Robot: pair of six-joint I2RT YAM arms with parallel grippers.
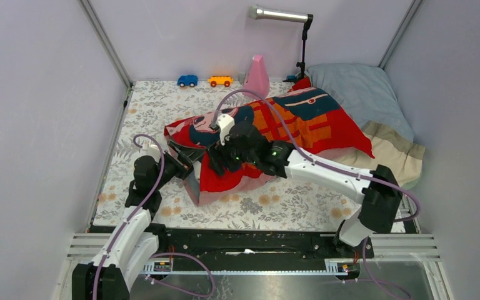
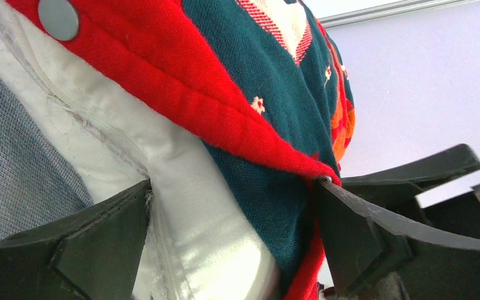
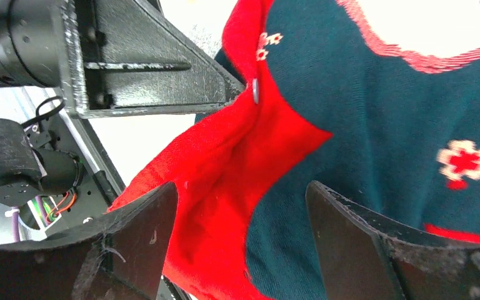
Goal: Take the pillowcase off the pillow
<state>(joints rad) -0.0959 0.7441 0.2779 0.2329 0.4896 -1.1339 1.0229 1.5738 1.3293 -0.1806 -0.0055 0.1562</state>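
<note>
Around one pillowcase [image 1: 300,122], left hand [image 2: 231,184] and right hand [image 3: 240,187] gape, perhaps touching it.

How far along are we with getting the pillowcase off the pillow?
Barely started. The pillowcase covers nearly all of the pillow; only white fabric at its open end shows. In hand: the left tool and right tool sit open, straddling that red edge, neither clamped. Remaining: grip and pull the whole case off.

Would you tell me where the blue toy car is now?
Top view: the blue toy car is at the floral mat's far edge, left of centre, just left of the orange toy car.
</note>
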